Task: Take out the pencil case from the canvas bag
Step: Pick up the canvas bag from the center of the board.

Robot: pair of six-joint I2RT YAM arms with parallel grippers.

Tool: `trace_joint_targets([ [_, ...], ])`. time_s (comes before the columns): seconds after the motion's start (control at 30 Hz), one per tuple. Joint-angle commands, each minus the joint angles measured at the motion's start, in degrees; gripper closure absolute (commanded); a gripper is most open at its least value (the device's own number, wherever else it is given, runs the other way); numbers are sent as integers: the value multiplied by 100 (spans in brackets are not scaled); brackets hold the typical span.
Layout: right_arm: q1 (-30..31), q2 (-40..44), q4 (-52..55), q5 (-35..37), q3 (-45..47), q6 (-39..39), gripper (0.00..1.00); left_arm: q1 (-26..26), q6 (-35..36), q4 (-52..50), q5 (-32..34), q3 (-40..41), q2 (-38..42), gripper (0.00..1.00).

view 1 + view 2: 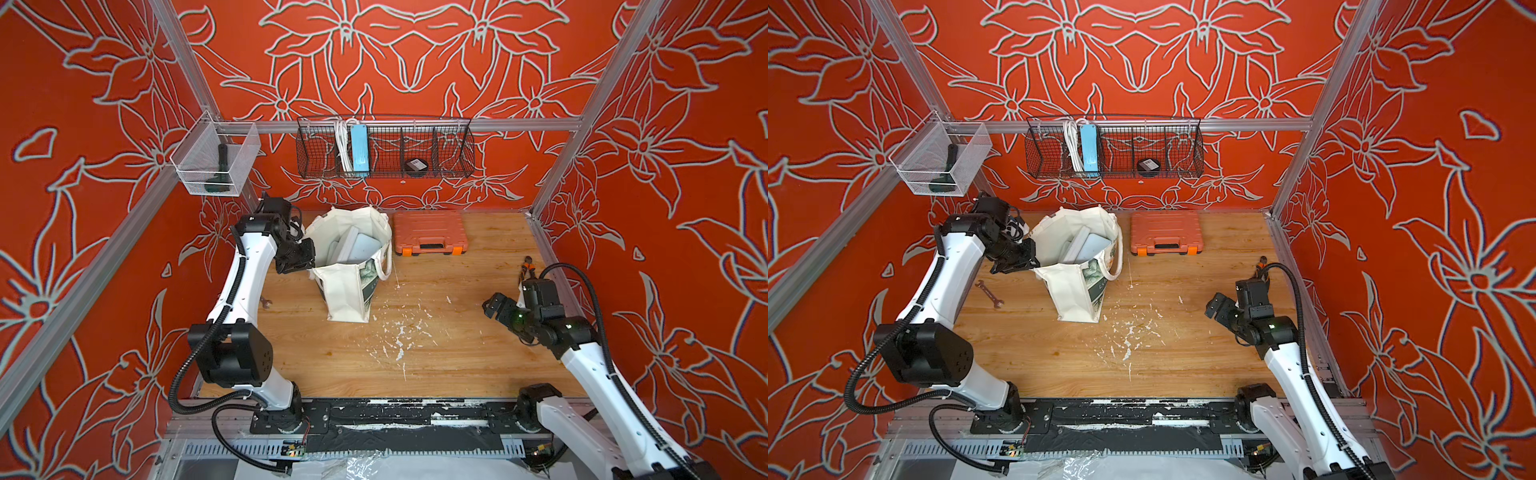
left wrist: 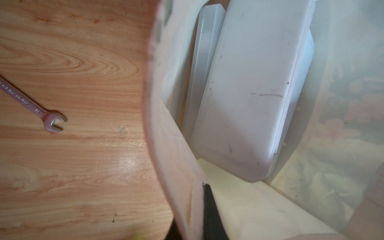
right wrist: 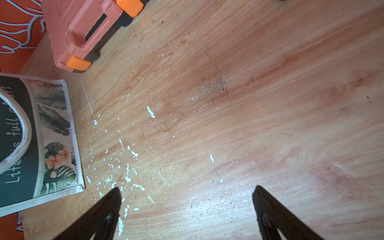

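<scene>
**Desk:** What's furthest left?

**Me:** A wrench [image 1: 989, 294], flat on the wooden table [image 1: 1183, 357]. From above I only get its outline. The left wrist view shows its open end [image 2: 54, 122] and stamped marks on the shank.

**Desk:** And the left gripper?

**Me:** I have the left gripper [image 1: 308, 255] at the rim of the canvas bag [image 1: 347, 291], on the side facing that arm. Its jaws are pinched together on the cloth. In both top views I can only see that it touches. The wrist view shows the rim running between the dark fingers [image 2: 209, 207].

**Desk:** Where's the pencil case?

**Me:** Inside the bag, which stands upright with its mouth open. From above it's just a pale slab [image 1: 365, 247]. The left wrist view shows a round-cornered pencil case [image 2: 249, 93] on edge, touching a slimmer white box [image 2: 204, 62]. I can't be sure which of the two is the case.

**Desk:** Further right?

**Me:** An orange tool case [image 1: 430, 232] lies closed, near the bag but apart from it. The right wrist view adds its latches and the bag's flower print and lettering [image 3: 52, 135].

**Desk:** Right side?

**Me:** The right gripper [image 3: 187, 188] has its fingers spread wide and holds nothing, above white-flecked wood. Only the top views show the pliers [image 1: 528, 264] by the right wall.
</scene>
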State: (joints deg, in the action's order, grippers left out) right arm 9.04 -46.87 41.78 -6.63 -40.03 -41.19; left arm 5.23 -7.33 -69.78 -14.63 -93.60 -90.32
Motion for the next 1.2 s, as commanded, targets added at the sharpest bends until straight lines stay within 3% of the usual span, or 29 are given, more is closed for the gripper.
trace_joint_targets([
  [0.0,151,-44,77,26,4,-4,1,35,99,-9,253,-64,193,100],
  [0.27,896,-105,156,577,-232,-124,1,31,494,372,632,-80,391,100],
  [0.5,1401,-173,-239,602,-208,-207,1,36,899,1024,985,-27,777,100],
  [0.73,1813,-160,-1019,390,-32,-328,2,31,1422,1584,114,208,1140,100],
  [0.9,2204,-206,-1264,554,-71,-390,1,32,1677,1966,11,516,1356,100],
  [1.17,3087,-250,-2075,1134,-147,-497,1,31,2449,2311,-721,1079,1835,100],
])
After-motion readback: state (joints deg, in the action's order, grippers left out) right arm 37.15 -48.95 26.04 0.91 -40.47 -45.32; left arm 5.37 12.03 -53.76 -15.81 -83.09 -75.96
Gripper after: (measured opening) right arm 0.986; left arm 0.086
